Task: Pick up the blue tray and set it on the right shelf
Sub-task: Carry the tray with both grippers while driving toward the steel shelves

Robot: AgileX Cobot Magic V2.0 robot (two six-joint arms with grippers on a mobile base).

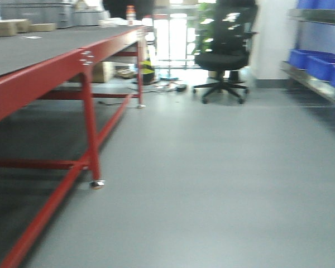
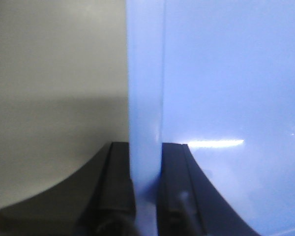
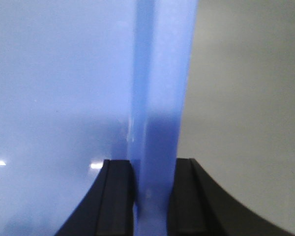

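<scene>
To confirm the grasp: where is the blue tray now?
The blue tray is in both wrist views, its rims clamped by the left gripper and right gripper.

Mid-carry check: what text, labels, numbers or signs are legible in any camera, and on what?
No text is readable in any view.
Label on the bottle standing on the red table: too blurred to read.
The cardboard boxes and blue bins: no legible print.
The blue tray, both wrist views: blank.
</scene>
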